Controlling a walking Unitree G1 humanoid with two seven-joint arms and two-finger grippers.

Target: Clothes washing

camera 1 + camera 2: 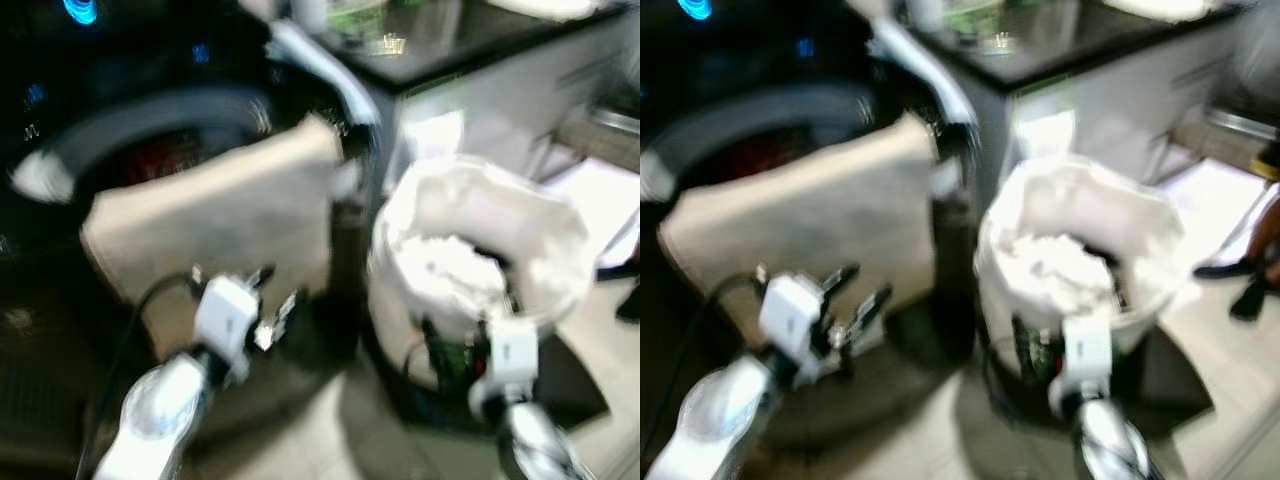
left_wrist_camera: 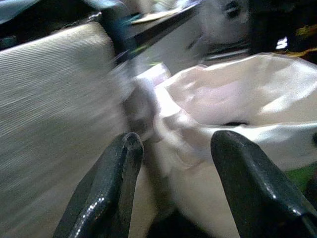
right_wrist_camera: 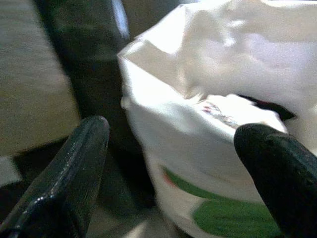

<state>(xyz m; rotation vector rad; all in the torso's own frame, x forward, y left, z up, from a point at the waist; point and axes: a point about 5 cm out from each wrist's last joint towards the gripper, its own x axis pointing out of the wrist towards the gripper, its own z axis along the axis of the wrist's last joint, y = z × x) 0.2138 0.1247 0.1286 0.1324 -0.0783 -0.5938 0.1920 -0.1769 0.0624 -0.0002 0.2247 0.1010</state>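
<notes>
A beige cloth (image 1: 220,220) hangs out of the dark washing machine's drum opening (image 1: 150,150), whose door (image 1: 325,70) stands swung open. To the right, a white laundry bag (image 1: 545,235) with green print holds white clothes (image 1: 450,275). My left gripper (image 1: 270,305) is open in front of the cloth's lower part, holding nothing. In the left wrist view it (image 2: 178,141) points between the cloth (image 2: 49,129) and the bag (image 2: 237,99). My right gripper (image 1: 450,355) is open at the bag's front side, and the right wrist view (image 3: 173,130) shows nothing between its fingers. The views are blurred.
A dark countertop (image 1: 450,40) over white cabinets (image 1: 490,110) runs behind the bag. A dark shoe or foot (image 1: 1240,270) lies on the pale floor at the far right. Tiled floor (image 1: 330,430) shows between my arms.
</notes>
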